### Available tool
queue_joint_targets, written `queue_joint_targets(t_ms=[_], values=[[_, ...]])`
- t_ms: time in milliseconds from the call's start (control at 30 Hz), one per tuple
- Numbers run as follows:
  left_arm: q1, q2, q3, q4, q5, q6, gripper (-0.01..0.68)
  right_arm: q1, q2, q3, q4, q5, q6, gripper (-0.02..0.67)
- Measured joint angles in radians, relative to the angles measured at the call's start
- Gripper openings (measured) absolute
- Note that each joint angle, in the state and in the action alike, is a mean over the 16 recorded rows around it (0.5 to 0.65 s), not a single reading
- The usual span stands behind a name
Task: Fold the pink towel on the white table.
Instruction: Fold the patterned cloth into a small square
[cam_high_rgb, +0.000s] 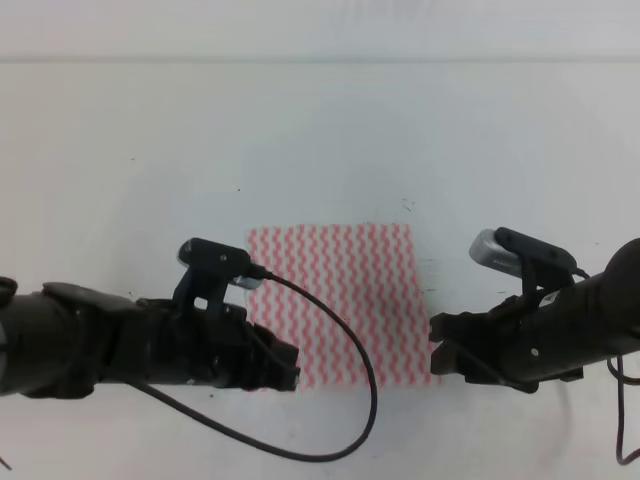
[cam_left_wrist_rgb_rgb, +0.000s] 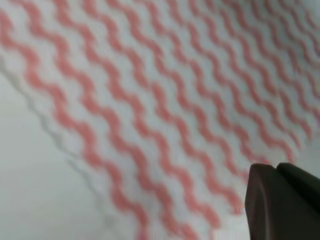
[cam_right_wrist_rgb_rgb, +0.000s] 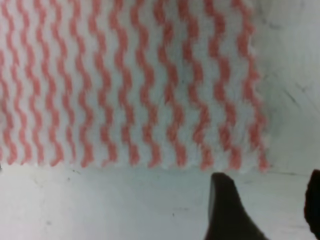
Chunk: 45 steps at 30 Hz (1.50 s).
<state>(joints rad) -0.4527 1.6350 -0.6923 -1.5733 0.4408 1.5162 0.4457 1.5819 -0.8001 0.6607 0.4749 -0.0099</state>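
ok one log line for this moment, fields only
pink towel: flat, unfolded on white table | left gripper: at near-left corner, state unclear | right gripper: open, at near-right corner, not touching

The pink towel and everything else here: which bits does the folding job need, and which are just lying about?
Needed:
- pink towel, lying flat and unfolded
- white table
- left end effector
- right end effector

Just there:
- black cable trailing across the towel
- small dark specks on the table

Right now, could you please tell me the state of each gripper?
Left gripper: cannot be told; it holds nothing visible.
Right gripper: open, empty, beside the pink-striped thin square towel.
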Motion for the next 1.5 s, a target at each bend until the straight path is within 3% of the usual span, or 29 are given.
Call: queue_joint_targets(t_ms=[300,1500], values=[[0.000,0.015,0.001,0.116,-0.029,-0.111,0.000,0.000,0.002,0.000,0.018,0.002,-0.001,0.320],[0.000,0.079,0.000,0.113,-0.033,-0.111,0.000,0.000,0.138,-0.050,0.067,-0.011,-0.024,0.317]])
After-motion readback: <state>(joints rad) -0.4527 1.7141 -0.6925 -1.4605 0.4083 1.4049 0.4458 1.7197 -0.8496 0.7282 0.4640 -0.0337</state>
